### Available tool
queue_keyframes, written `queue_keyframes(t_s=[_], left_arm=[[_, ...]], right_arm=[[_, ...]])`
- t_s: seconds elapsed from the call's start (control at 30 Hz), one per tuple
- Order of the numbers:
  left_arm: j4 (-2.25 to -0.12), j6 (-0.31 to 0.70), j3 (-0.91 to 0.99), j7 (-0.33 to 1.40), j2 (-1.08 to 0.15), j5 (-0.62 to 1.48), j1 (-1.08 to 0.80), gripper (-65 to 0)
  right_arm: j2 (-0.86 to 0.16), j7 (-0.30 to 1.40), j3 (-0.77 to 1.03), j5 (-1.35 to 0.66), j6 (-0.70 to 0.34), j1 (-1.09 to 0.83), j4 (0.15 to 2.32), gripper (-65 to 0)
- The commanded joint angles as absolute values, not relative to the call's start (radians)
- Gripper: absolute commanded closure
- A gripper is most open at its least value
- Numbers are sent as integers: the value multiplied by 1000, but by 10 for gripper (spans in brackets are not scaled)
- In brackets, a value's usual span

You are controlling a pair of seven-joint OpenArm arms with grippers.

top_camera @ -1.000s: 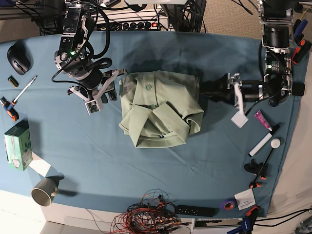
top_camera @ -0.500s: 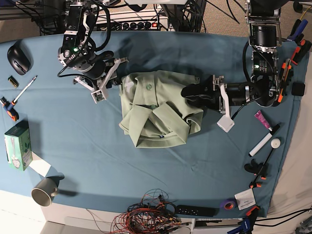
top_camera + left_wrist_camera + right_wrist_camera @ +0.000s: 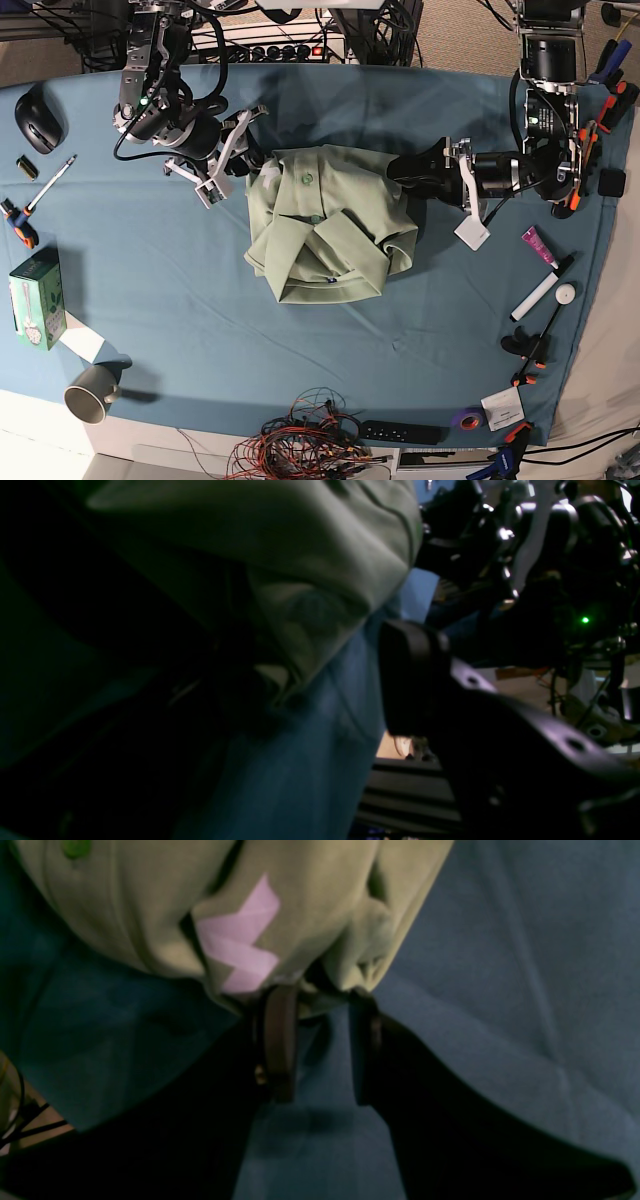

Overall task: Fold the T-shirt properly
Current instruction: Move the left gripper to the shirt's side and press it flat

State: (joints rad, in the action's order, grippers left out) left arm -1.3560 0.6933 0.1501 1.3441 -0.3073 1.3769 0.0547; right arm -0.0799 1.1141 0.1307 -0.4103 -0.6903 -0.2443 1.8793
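The pale green T-shirt [image 3: 330,225] lies folded in a compact bundle mid-table, collar and button [image 3: 306,179] facing up. My right gripper [image 3: 252,165] is at its upper left corner. In the right wrist view that gripper [image 3: 322,1000] is open, and both fingertips [image 3: 280,1005] touch the shirt's edge [image 3: 350,940] beside a pink tape patch [image 3: 240,945]. My left gripper [image 3: 400,170] is open at the shirt's upper right corner. The left wrist view shows two dark fingers with the bulging shirt fabric [image 3: 310,580] between them.
Everything rests on a blue table cloth [image 3: 200,300]. At the left are a mouse [image 3: 38,118], a pen [image 3: 50,185], a green box [image 3: 37,298] and a cup [image 3: 92,392]. A marker [image 3: 535,297], a pink tube [image 3: 538,245] and clamps [image 3: 525,350] are at the right. Tangled wires [image 3: 300,440] lie at the front edge.
Both arms closed in on the shirt's far corners. The right gripper moved up and rightward to the upper left corner. The left gripper moved up and leftward to the upper right corner.
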Motion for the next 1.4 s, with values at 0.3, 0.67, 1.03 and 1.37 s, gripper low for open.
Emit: queue_keyframes(t_s=[0.3,0.67,1.03,1.37], left_arm=[[-1373,698,153,1259,-275,1331,66,-368],[-1388,698,153,1290,-228,1382,66,-364],[-1406,698,153,1362,-228,1478,23,-270],[-1406,698,153,1362,-228,1470,8,-270]], right_arm=[[-146,1074,133,-426,-698,-238,1896,-181],[-213,1011,133,-426,-698,-234,1896,-181],[-213,1011,132,-430,-698,-233,1896,-181],[-213,1012,132,-461,-698,-232,1896,-182]])
